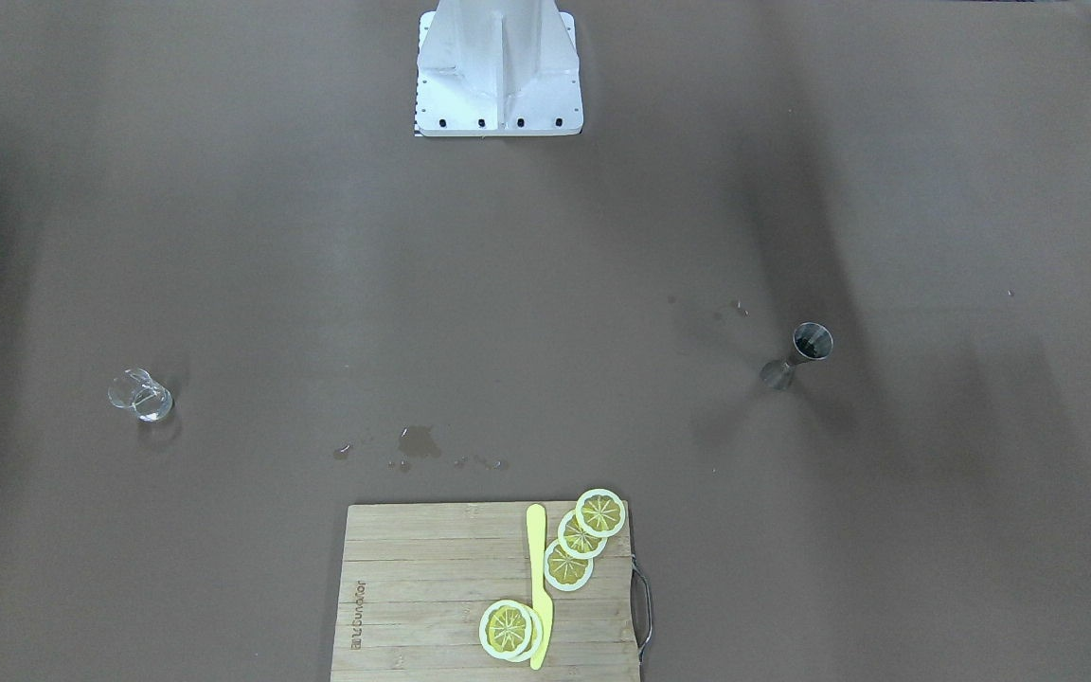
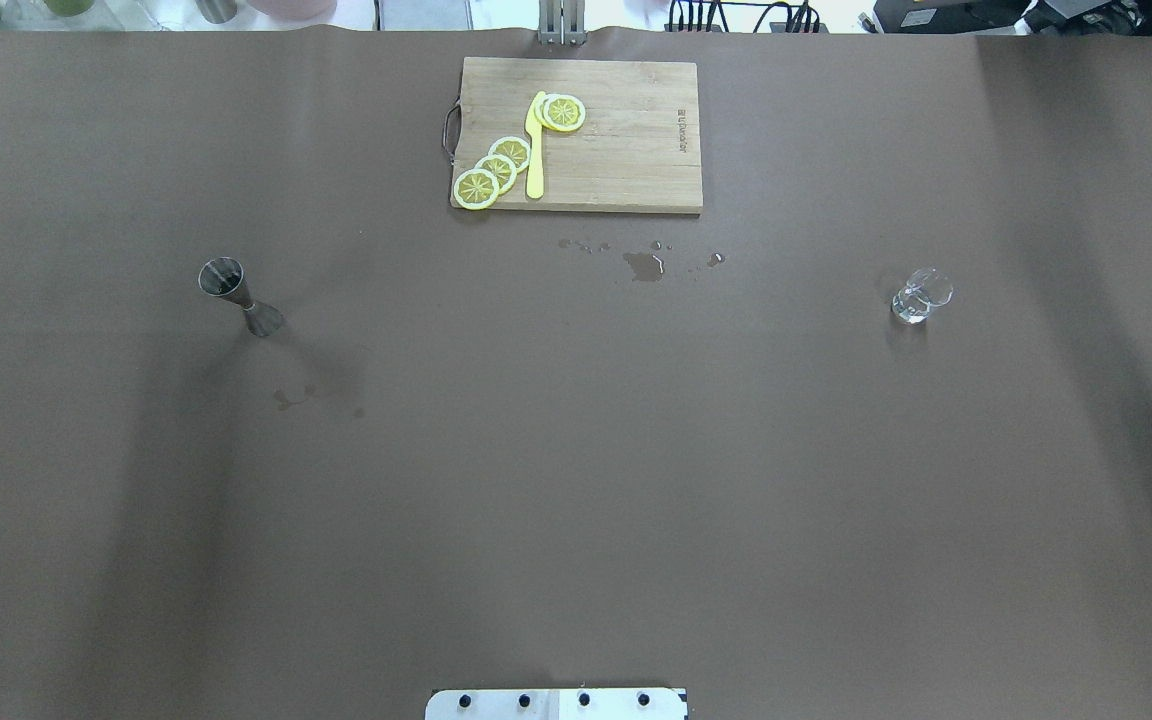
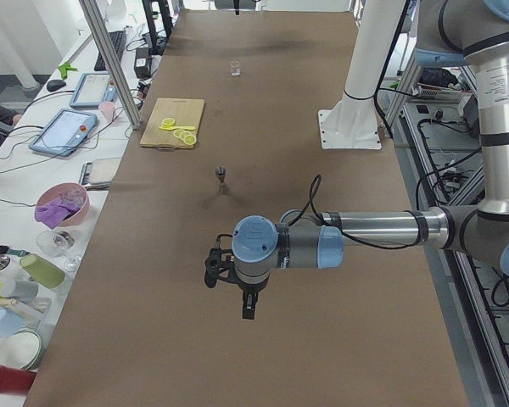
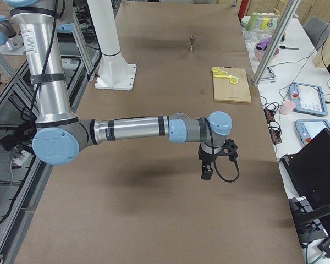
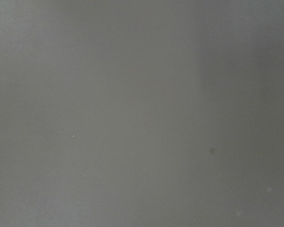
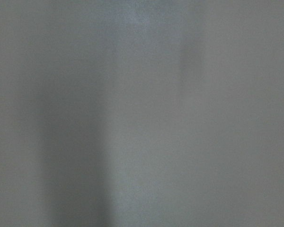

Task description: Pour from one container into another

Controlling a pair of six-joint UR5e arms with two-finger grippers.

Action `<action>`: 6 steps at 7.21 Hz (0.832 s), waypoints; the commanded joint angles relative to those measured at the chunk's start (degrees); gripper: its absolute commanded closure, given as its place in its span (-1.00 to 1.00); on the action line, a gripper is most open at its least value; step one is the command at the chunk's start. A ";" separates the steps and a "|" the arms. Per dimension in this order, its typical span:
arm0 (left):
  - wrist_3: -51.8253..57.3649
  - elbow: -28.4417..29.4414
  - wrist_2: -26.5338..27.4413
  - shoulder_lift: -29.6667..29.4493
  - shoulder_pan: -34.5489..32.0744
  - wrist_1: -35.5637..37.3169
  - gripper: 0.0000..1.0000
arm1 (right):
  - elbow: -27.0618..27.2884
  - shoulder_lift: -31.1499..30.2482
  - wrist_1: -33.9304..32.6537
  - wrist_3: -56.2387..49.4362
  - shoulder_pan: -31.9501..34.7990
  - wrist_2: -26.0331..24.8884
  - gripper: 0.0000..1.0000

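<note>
A metal jigger [image 2: 239, 295] [image 1: 796, 358] stands upright on the robot's left side of the brown table. On the right side sits a small clear glass [image 2: 922, 296] [image 1: 140, 396]. Neither gripper shows in the overhead or front-facing view. The left gripper [image 3: 248, 309] appears only in the exterior left view, hanging over bare table well short of the jigger [image 3: 221, 176]. The right gripper [image 4: 206, 175] appears clearly only in the exterior right view, pointing down over bare table. I cannot tell whether either is open or shut. Both wrist views show only brown table surface.
A wooden cutting board [image 2: 626, 150] at the table's far middle edge carries several lemon slices [image 2: 496, 170] and a yellow knife [image 2: 535, 145]. Small wet spots [image 2: 644, 264] lie in front of the board. The white robot base [image 1: 498, 71] stands at the near edge.
</note>
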 commanded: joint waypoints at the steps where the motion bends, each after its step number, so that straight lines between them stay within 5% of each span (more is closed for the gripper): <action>1: -4.07 -1.78 0.05 0.10 0.04 -0.19 -0.96 | 1.92 -0.57 0.00 -0.08 0.04 -0.03 -1.00; 6: -10.14 -2.22 0.05 -3.23 0.56 -0.37 -0.96 | 2.11 -1.27 0.00 0.62 0.04 0.24 -1.00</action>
